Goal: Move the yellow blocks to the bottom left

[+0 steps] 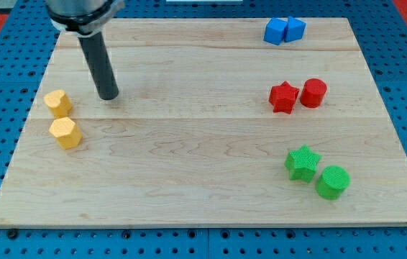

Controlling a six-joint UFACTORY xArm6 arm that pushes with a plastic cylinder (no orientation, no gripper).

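Two yellow blocks sit near the view's left edge of the wooden board [203, 187]. The upper yellow block [57, 103] looks like a rounded pentagon or heart shape. The lower yellow block [65, 132] is a hexagon and sits just below it, almost touching. My tip [108, 96] rests on the board to the right of the upper yellow block, a short gap away, not touching either block. The dark rod rises from it toward the view's top left.
Two blue blocks [284, 30] touch at the view's top right. A red star [283, 97] and red cylinder [313, 93] sit at the right middle. A green star [303, 162] and green cylinder [332, 181] sit at the lower right.
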